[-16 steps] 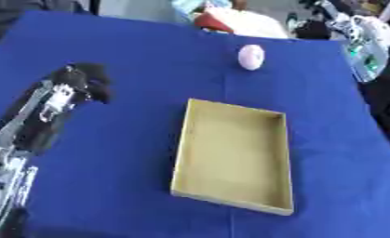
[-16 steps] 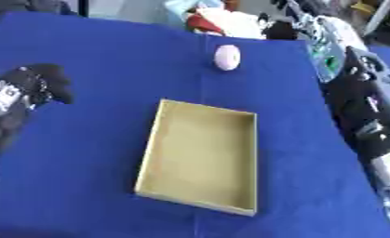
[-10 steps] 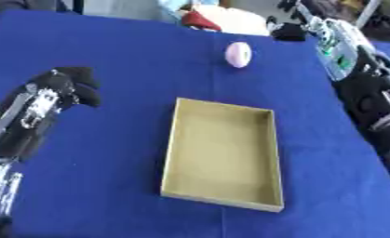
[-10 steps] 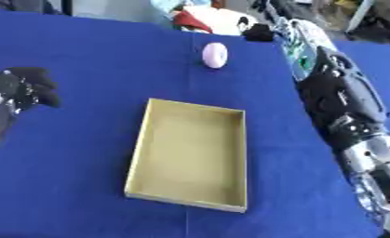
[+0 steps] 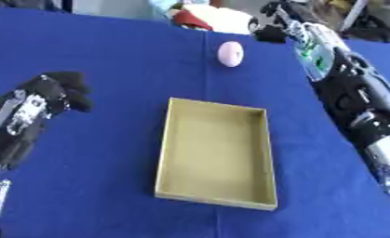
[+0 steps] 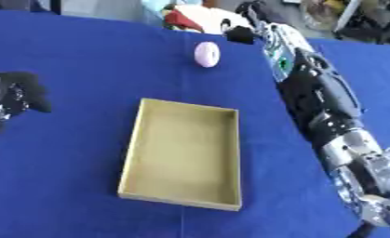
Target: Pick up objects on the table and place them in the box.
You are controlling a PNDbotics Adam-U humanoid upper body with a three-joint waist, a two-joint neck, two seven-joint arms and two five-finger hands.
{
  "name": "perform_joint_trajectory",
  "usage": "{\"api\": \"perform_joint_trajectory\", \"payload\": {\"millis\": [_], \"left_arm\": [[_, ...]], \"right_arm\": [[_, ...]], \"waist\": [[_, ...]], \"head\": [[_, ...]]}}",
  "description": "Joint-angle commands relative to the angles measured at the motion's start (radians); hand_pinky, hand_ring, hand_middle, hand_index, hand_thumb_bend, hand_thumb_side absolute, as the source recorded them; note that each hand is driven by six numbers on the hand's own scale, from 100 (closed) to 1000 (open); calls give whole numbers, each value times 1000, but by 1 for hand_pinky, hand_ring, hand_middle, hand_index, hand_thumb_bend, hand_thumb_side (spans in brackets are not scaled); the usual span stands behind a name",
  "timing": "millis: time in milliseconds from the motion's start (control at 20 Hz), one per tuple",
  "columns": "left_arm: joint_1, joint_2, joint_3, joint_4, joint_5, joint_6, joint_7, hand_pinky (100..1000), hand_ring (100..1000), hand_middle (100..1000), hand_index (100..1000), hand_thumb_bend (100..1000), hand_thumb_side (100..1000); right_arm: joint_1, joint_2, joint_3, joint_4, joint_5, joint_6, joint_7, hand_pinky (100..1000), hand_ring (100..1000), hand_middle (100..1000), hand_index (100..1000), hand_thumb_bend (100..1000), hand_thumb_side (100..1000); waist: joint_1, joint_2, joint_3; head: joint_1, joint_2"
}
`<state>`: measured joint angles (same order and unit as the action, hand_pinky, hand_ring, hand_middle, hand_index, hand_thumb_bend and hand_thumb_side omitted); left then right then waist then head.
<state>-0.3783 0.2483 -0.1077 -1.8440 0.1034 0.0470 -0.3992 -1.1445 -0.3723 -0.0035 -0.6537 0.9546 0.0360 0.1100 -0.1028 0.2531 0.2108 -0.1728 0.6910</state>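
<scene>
I see the blue table (image 5: pixel 108 69) filling both views, and the tan box (image 5: pixel 218 153) at its middle holds nothing yet, so I judge the task barely begun: the one loose item I can make out, a pink egg-shaped object (image 5: pixel 230 53), lies on the cloth beyond the box's far end, well apart from it. My right hand (image 6: pixel 240 31) is stretched past the far table edge, just beside and beyond the pink object; I cannot tell whether its fingers are spread or curled. My left hand (image 5: pixel 55 90) hangs at the left, fingers curled on nothing. Compared with 0.8 s ago, the right arm has swung in along the right side toward the object, while the left has barely changed.
</scene>
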Motion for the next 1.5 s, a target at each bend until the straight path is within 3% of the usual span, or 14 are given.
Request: {"api": "perform_joint_trajectory", "payload": {"millis": [50, 450, 800, 1350, 1400, 1500], "left_arm": [[-16, 1, -4, -10, -8, -1, -13, 692, 641, 654, 815, 100, 806], [-18, -2, -4, -10, -15, -1, -24, 693, 641, 654, 816, 100, 811], [-21, -4, -6, -7, -24, -2, -31, 694, 641, 654, 816, 100, 814], [-23, -6, -6, -7, -33, -1, -38, 695, 642, 655, 817, 100, 817], [-23, -6, -6, -6, -34, -1, -38, 695, 642, 655, 818, 100, 817], [-23, -7, -6, -5, -36, -1, -39, 695, 643, 656, 818, 100, 820]], "right_arm": [[-25, -10, -4, -1, 19, -1, 4, 685, 779, 806, 890, 100, 784], [-21, 9, 7, 14, 70, -24, 28, 715, 790, 830, 908, 100, 830], [-18, 11, 15, 4, 207, -42, 81, 759, 806, 869, 939, 103, 820], [-11, 13, 11, 22, 350, -56, 180, 813, 826, 920, 934, 245, 888], [-11, 13, 11, 23, 360, -58, 197, 815, 826, 921, 929, 244, 884], [-10, 13, 11, 22, 380, -61, 224, 820, 826, 923, 901, 215, 790]], "waist": [[4, -14, 6], [4, -8, 16], [1, -3, 22], [0, 1, 30], [1, 1, 30], [1, 3, 29]], "head": [[-18, -17], [-39, -21], [-51, -29], [-62, -29], [-62, -29], [-62, -30]]}}
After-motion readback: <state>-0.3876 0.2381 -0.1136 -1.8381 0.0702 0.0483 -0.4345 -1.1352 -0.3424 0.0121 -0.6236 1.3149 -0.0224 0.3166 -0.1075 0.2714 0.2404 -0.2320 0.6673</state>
